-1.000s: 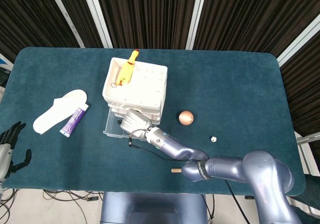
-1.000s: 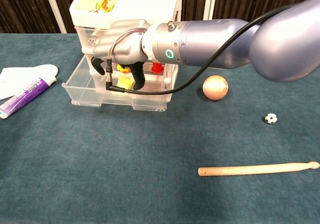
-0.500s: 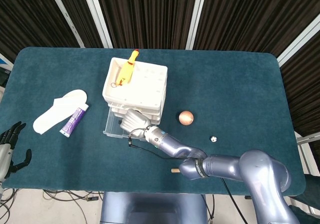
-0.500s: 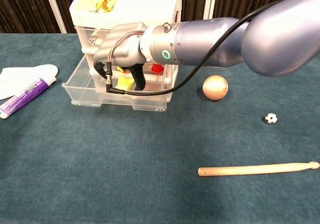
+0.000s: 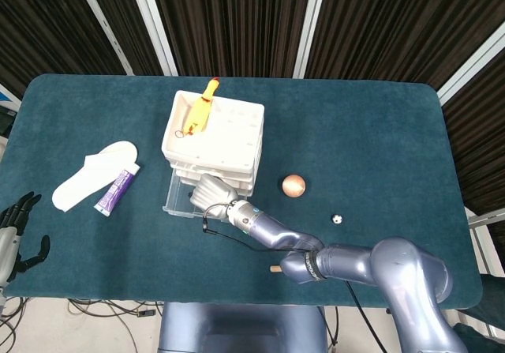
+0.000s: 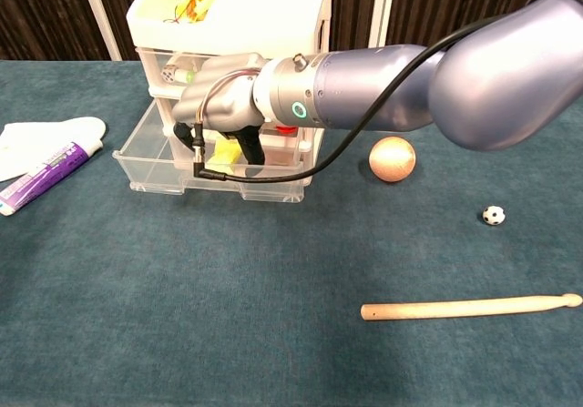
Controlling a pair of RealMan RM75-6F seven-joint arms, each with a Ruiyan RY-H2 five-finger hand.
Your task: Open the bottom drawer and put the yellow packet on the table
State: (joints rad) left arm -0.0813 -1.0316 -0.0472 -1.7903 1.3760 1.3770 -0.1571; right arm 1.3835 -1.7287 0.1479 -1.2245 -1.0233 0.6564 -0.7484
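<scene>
Yellow packet (image 6: 224,151) sits in pulled-out clear plastic bottom drawer (image 6: 146,166), left-centre. Right hand (image 6: 223,106) curled down onto it; grip can't tell. Prob. light, crinkly, slippery: pinch an edge.

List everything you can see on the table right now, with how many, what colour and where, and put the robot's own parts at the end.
drawer unit: one, white, table centre-left; clear bottom drawer pulled open
yellow packet: one, yellow, in the open drawer under the right hand
rubber chicken: one, yellow, on top of the unit
insole: one, white, left side
tube: one, purple and white, beside the insole
ball: one, copper-brown, right of the unit
small ball: one, black and white, further right
drumstick: one, wooden, near edge
right hand: reaching into the drawer
left hand: black, at the left edge, fingers apart
</scene>
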